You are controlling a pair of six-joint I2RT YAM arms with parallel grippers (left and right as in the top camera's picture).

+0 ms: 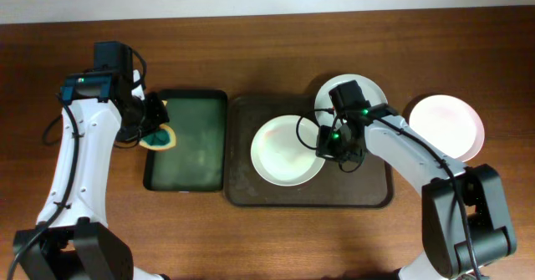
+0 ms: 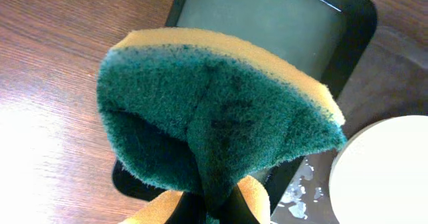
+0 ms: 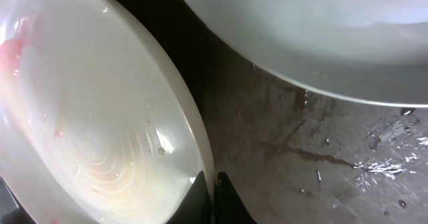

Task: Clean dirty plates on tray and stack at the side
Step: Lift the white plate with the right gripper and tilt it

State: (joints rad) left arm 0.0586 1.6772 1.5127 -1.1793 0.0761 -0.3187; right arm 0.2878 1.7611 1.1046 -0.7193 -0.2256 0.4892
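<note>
Overhead, a brown wooden table holds 2 trays side by side and 3 white plates. The tray, large, dark brown and round-cornered, lies right of centre. Its floor glistens with water drops in the right wrist view.

The centre plate lies flat in the middle of this tray. The rear plate sits at the tray's far right corner, partly hidden by the right arm. The side plate rests on the bare table just right of the tray, apart from the other 2.

The right gripper is at the right edge of the centre plate. Seen from the right wrist, its 2 dark fingers are almost together, pinching that plate's rim between them. A faint red smear shows on the plate's inner surface, with pale wet streaks around it.

The left gripper hovers over the left rim of a smaller black tray with a green inside, which lies just left of the brown one. Its jaws are clamped on a sponge, yellow with a dark green scouring face, folded by the squeeze.

Small green lights glow on both arms.
</note>
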